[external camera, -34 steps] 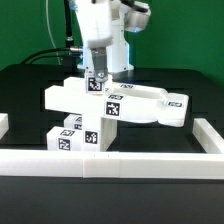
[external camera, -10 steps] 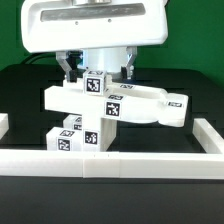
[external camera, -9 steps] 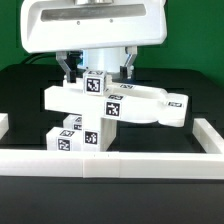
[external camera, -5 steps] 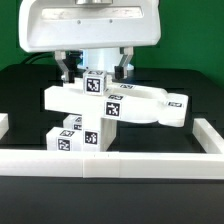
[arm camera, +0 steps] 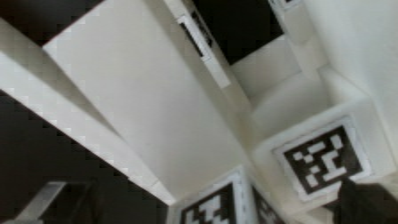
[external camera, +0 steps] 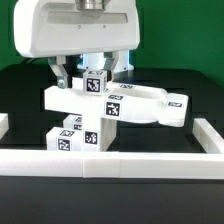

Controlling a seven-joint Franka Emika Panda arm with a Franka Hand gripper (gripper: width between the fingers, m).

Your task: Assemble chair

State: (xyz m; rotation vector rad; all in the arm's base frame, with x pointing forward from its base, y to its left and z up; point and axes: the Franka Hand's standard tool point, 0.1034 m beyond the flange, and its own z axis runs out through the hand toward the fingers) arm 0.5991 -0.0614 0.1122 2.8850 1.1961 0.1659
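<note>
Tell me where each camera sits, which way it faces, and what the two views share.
Exterior view: off the arm, outside the border rail, roughly level with the parts, facing the chair; the gripper fills the top, its fingers apart either side of the top tagged block.
Wrist view: on the wrist, facing down, very close on the chair's white surfaces and a square tag; both fingertips show at the bottom corners.
Shared: both see the chair's tagged white pieces.
</note>
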